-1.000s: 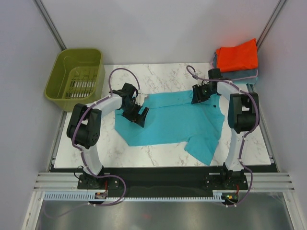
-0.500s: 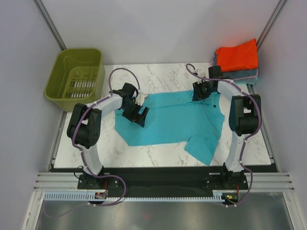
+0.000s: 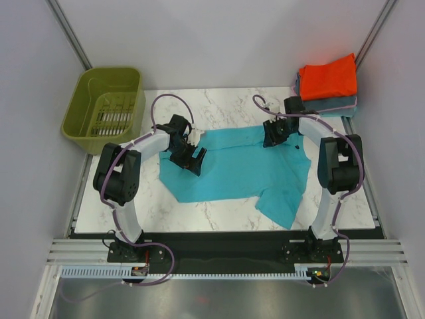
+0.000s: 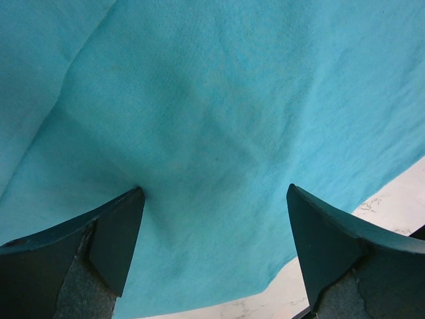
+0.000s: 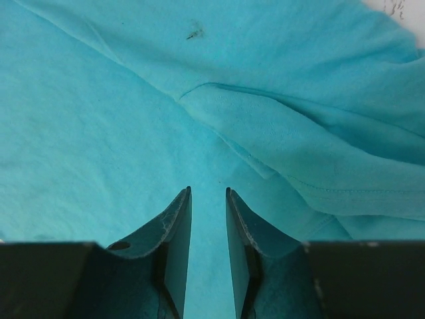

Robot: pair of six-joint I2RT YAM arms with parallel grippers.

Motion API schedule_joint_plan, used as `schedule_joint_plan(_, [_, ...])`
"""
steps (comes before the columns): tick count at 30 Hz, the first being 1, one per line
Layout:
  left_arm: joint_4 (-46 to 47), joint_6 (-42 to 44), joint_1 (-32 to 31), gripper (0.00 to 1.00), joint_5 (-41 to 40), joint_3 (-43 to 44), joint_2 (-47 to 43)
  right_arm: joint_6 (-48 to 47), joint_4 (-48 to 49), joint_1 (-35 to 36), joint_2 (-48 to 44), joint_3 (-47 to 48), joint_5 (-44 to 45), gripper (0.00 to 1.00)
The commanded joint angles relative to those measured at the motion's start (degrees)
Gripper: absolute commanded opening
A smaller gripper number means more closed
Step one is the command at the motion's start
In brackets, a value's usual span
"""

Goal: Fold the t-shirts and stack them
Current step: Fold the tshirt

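Progress is slight on the counter: over the last second the right gripper has crept a little along the far edge of the teal t-shirt. Its fingers have drawn closer, until only a thin slit shows between them. Whether they have nipped any fabric cannot be told from the right wrist view, where a raised fold of cloth lies just beyond the tips. The shift suggests a grasp being set up on that far edge, so the first fold looks not yet begun and the teal t-shirt lies open and rumpled, one sleeve trailing at its near right corner. The left gripper has not moved, hanging over the shirt's left end with its fingers spread wide and nothing between them but flat cloth below. Both arms reach forward from their bases and bend inward toward the shirt, wrists pitched down. Beyond the shirt's far right corner, only a small gap from it, the orange-red t-shirt sits folded on top of the grey-blue t-shirt, the stack this one should probably join.
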Motion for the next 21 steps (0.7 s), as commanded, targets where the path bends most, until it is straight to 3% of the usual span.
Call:
schedule_joint_plan(1, [1.0, -1.5, -0.5, 0.96, 2.0, 0.5, 0.6, -0.6, 1.0, 0.1, -0.2, 0.8, 0.5, 0.36])
schedule_joint_plan(21, [1.0, -1.4, -0.5, 0.96, 1.3, 0.5, 1.3, -1.4, 2.1, 0.2, 6.3, 6.7, 3.5, 0.36])
